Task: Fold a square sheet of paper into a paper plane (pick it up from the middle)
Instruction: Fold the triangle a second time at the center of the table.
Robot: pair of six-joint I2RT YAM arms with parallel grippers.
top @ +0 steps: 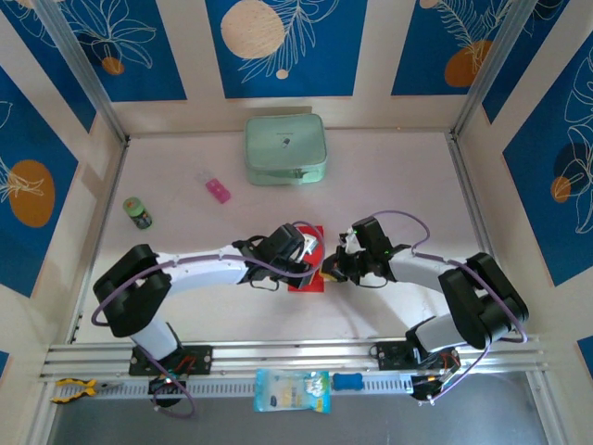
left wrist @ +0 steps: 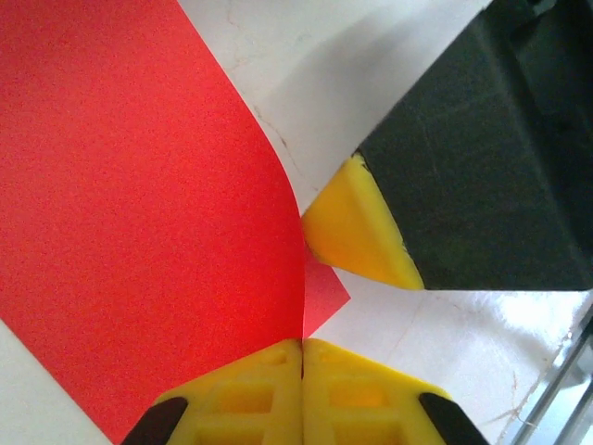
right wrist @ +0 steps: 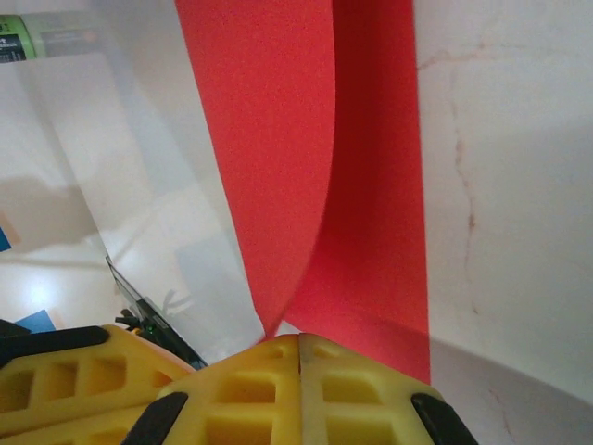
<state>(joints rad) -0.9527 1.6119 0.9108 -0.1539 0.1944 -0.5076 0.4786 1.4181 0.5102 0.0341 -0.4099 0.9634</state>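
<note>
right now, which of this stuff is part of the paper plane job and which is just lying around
In the job:
red paper, curled up off the table
left gripper, shut on the paper
right gripper, shut on the paper

Lying about:
green case
pink block
small green can
packet, on the near rail
yellow-handled tool, on the near rail

A pale table (top: 408, 185) fills the booth; up close its white top (left wrist: 445, 334) shows faint reddish veins and hairline cracks. Cream walls stand on three sides, the back wall (top: 371, 56) hung with deep blue panels (top: 283, 46) bearing white leaf outlines and peach or orange discs. Slanted metal posts (top: 79, 65) mark the far corners. A ribbed aluminium rail (top: 278, 357) runs along the near edge, with a grey strip (top: 111, 428) below it. The light is bright and even, and the shadows are soft.
</note>
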